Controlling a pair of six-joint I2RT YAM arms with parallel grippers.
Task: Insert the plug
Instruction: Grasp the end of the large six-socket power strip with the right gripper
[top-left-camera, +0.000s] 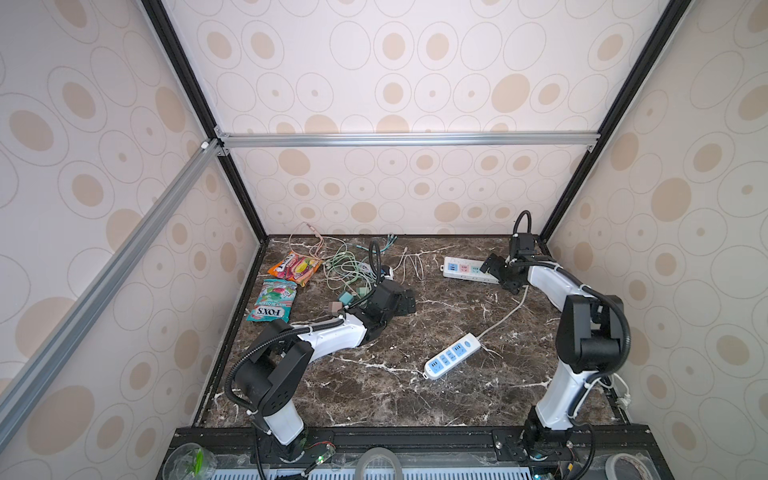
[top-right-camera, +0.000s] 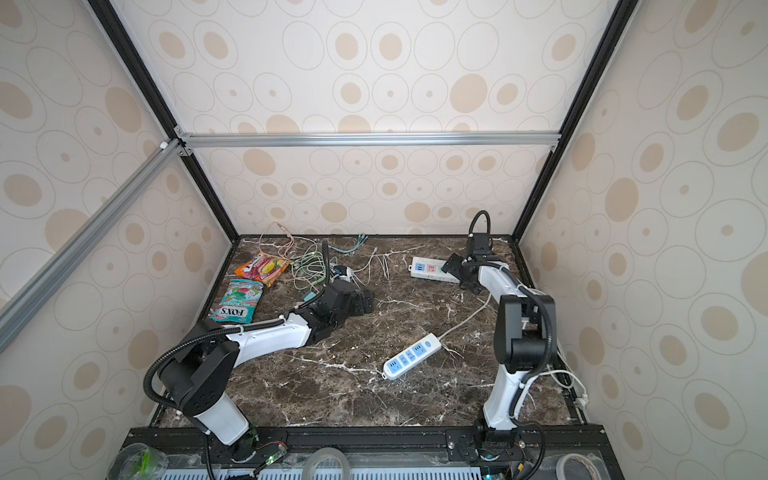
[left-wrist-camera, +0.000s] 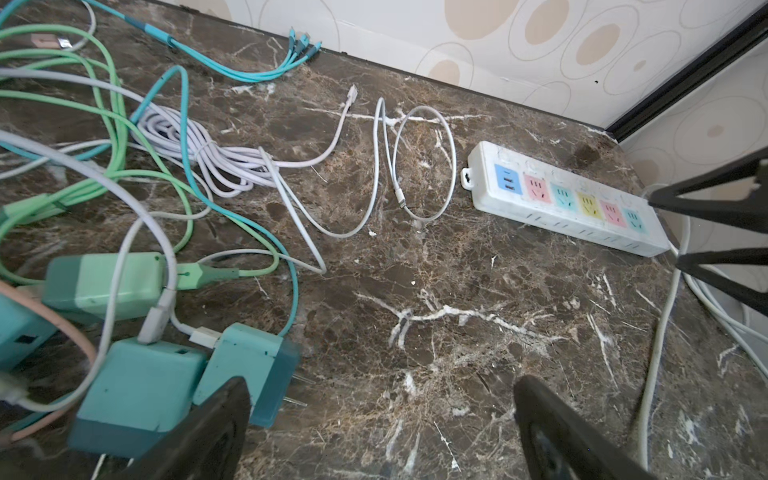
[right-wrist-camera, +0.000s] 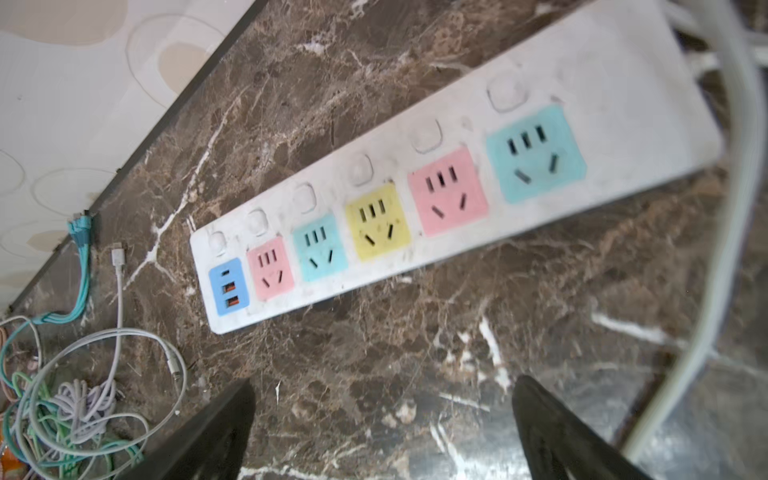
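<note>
On marble table (top-left-camera: 374, 395): 2 power strips (top-left-camera: 463, 269) (top-left-camera: 452, 355), 2 candy bags (top-left-camera: 295, 268) (top-left-camera: 272, 305); left pincer (left-wrist-camera: 380, 388), right pincer (right-wrist-camera: 384, 384) both wide, empty.

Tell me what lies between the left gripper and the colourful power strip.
Mostly bare table; only a loose white cable loops beside the colourful power strip. The left wrist view shows this stretch ahead of the open left gripper.
</note>
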